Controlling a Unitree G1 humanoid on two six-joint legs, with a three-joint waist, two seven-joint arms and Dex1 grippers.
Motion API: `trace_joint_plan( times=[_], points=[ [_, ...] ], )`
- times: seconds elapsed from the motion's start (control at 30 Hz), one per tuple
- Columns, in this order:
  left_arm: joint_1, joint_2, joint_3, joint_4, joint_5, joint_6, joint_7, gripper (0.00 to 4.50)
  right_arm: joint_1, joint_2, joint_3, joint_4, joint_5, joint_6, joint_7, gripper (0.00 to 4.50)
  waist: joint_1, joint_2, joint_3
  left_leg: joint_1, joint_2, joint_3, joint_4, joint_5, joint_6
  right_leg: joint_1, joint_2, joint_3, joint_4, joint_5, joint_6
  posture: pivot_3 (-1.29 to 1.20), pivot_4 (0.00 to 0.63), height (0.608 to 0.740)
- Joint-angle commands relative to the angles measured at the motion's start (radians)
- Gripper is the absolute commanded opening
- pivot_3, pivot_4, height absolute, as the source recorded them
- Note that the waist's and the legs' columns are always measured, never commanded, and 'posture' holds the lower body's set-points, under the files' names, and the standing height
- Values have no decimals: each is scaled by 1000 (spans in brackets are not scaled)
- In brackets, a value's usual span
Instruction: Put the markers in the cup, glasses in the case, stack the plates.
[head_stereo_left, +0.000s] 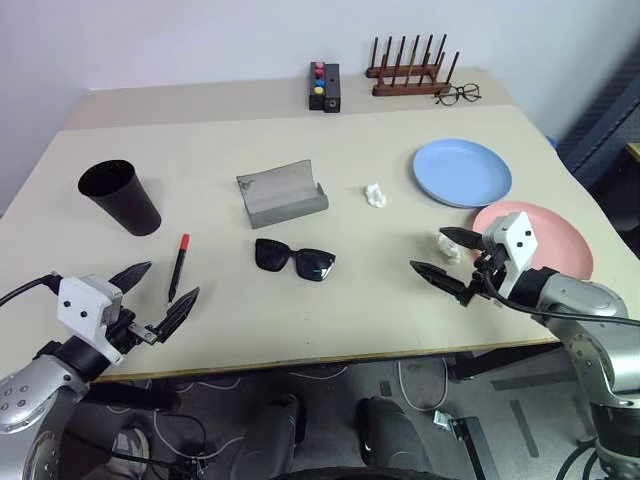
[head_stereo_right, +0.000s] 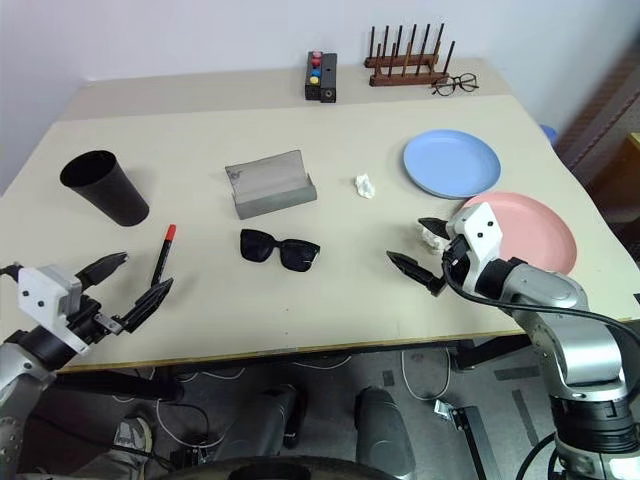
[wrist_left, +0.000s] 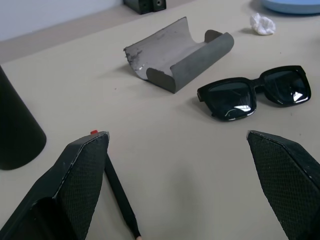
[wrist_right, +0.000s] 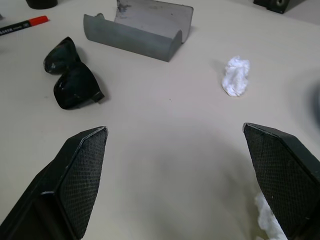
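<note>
Clutter on the counter beyond the task items: two white crumpled wads, one between case and blue plate, the other just beside the right pincer; also a button box, a wooden rack and clear-lens spectacles along the far edge. Task count: one marker lying flat near the left pincer, one black cup upright far-left, one pair of sunglasses mid-counter just in front of one open grey case, and two plates at right, blue and pink, side by side, unstacked. Both pincers are wide apart and hold nothing, hovering at the near edge.
</note>
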Motion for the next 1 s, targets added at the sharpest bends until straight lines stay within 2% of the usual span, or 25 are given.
trace_joint_plan(
  times=[0.03, 0.5, 0.87, 1.0],
  points=[
    [-7, 6, -1, -35, -4, 12, 8, 4500, 1, 8, -6, -19, 3, -29, 2, 4431, 1, 0, 0, 0, 0, 0, 0, 0, 0, 0, 0, 0, 0, 0, 0, 0, 150, 740],
    [37, -21, 0, -44, -5, -12, -5, 4500, 7, 7, 3, 26, 6, -66, 31, 4431, 0, 0, 0, 0, 0, 0, 0, 0, 0, 0, 0, 0, 0, 0, 0, 0, 150, 740],
    [-84, -88, -122, 13, 48, -18, 53, 4500, -62, -3, 10, 142, -24, -127, 59, 4431, 1, 0, 0, 0, 0, 0, 0, 1, 2, 0, 0, -1, 0, 0, 0, 0, 150, 740],
    [-92, -77, -122, 24, 51, -22, 41, 4500, -80, 7, 31, 156, -30, -145, 78, 4431, -2, 0, 0, 0, 0, 0, 0, 2, 3, 0, 0, -1, 0, 0, 0, 0, 150, 740]
  ],
)
